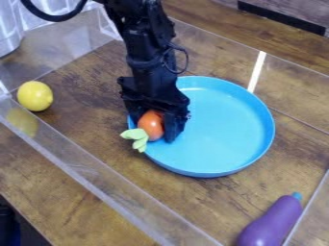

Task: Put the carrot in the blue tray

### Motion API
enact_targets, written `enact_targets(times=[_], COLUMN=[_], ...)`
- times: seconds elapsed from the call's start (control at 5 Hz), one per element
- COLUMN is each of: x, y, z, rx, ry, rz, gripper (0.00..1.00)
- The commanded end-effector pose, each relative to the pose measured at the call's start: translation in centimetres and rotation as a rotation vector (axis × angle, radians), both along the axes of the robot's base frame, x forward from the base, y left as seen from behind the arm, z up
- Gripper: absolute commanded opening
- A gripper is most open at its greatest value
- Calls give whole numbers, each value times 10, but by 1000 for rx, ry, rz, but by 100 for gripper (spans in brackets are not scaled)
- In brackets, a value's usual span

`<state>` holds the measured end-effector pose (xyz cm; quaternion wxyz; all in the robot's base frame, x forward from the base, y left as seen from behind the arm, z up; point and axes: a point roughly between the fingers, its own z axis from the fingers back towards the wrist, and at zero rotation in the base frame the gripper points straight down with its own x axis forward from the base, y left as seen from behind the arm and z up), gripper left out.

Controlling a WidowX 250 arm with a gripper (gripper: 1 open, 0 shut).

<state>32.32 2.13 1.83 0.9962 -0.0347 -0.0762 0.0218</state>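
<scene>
We see the black gripper (153,121) pointing straight down at the left edge of the blue tray (232,130), its fingers spread on either side of the carrot (150,124). The carrot lies on the tray's left rim, its yellow-green leafy top hanging out over the wooden table (90,67). A lemon (35,95) sits far left; an eggplant (270,224) lies near right.

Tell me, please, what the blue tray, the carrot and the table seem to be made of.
The blue tray: probably plastic, smooth and slightly glossy, one even colour with a moulded rim. The carrot: likely plastic or rubber toy, shiny orange with a pale green top. The table: looks like dark wood, with visible grain and plank lines; possibly laminate.
</scene>
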Motion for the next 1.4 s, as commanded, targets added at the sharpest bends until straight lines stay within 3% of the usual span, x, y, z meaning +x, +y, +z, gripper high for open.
enact_targets(times=[0.0, 0.6, 0.8, 1.2], x=[-18, 3, 9, 15], y=[17, 15, 14, 13], z=[-9, 10, 17, 34], rx=[-2, 8, 16, 25], ry=[59, 57, 60, 55], rz=[35, 4, -11, -34], gripper=[100, 100, 0, 0])
